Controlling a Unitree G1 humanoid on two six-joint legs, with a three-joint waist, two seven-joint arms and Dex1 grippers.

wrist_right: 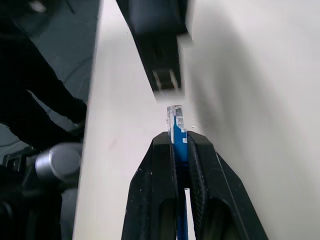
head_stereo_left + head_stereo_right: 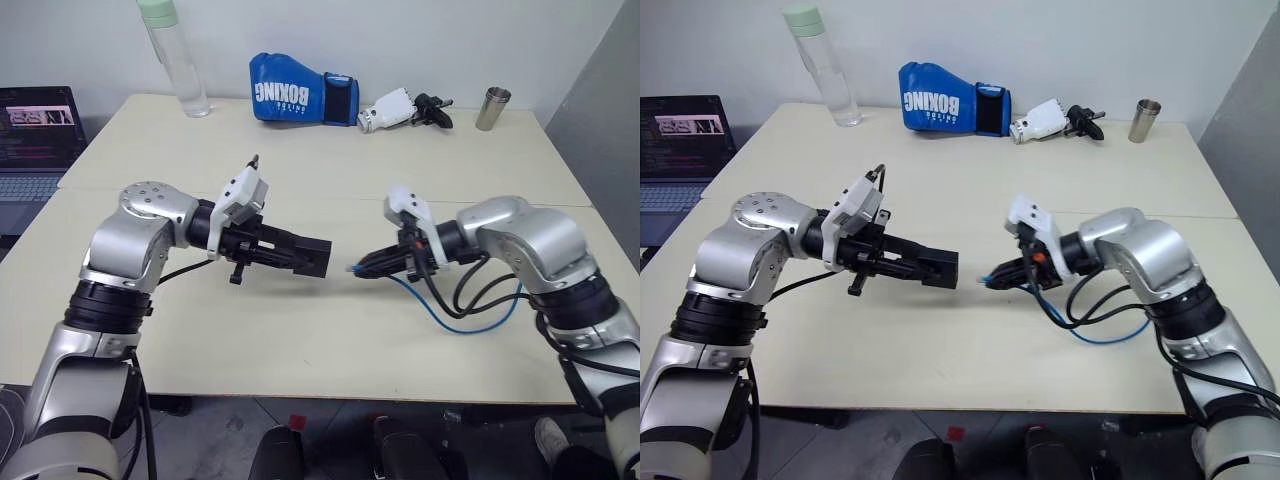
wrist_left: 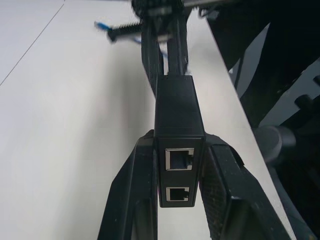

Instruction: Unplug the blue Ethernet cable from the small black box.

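Observation:
My left gripper (image 2: pixel 290 252) is shut on the small black box (image 2: pixel 314 258) and holds it above the table, pointing toward the right arm. In the left wrist view the box (image 3: pixel 177 110) sits between the fingers (image 3: pixel 132 195), with two empty ports facing the camera. My right gripper (image 2: pixel 368 266) is shut on the blue Ethernet cable (image 2: pixel 470 322) just behind its clear plug (image 1: pixel 174 117). The plug is out of the box (image 1: pixel 161 55), with a small gap between them. The rest of the cable loops on the table under the right forearm.
At the back of the cream table (image 2: pixel 300 340) lie a blue boxing glove (image 2: pixel 298 96), a clear bottle (image 2: pixel 180 60), a white and black device (image 2: pixel 400 108) and a metal cup (image 2: pixel 492 108). A laptop (image 2: pixel 35 140) stands at the far left.

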